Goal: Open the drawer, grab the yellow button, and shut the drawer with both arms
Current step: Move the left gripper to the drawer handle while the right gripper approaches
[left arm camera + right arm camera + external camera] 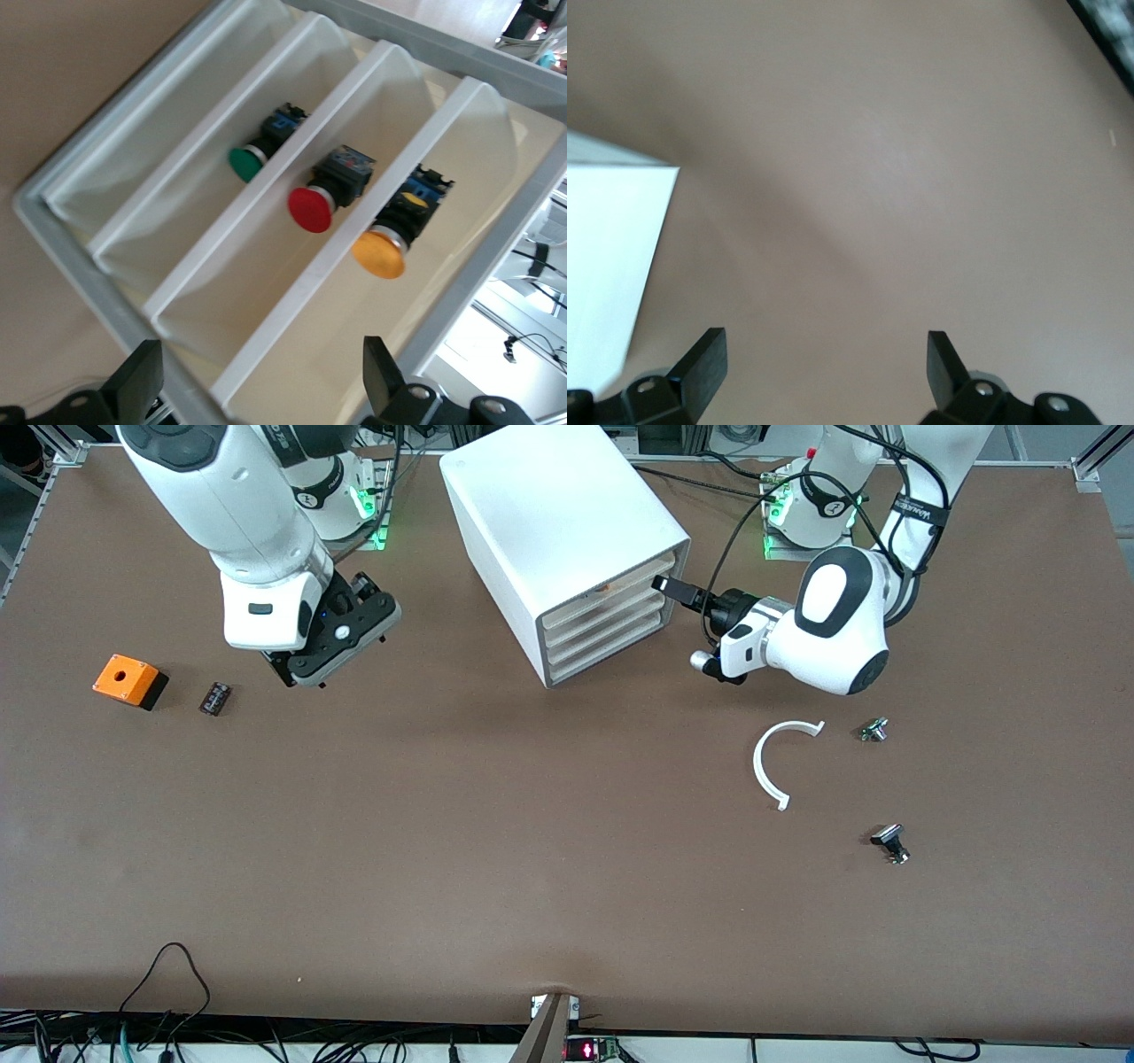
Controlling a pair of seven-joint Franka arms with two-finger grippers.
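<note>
Left gripper [257, 390], fingers wide, faces the drawer [372, 292]; the button [390, 239] sits right of centre.

Front view: button [602, 588] is just an orange speck in the drawer [611, 586]; its body is too small to make out, and whether the drawer is pulled out at all can't be told. Left gripper [671, 586] fingertips sit against the cabinet [558, 531] front, contact unclear; in the left wrist view only two finger [142, 385] stubs show, the rest cut by the frame edge. Right gripper [824, 359] likewise cropped to two stubs, and the two small parts [873, 730] near the white arc [771, 766] are too tiny to identify.
</note>
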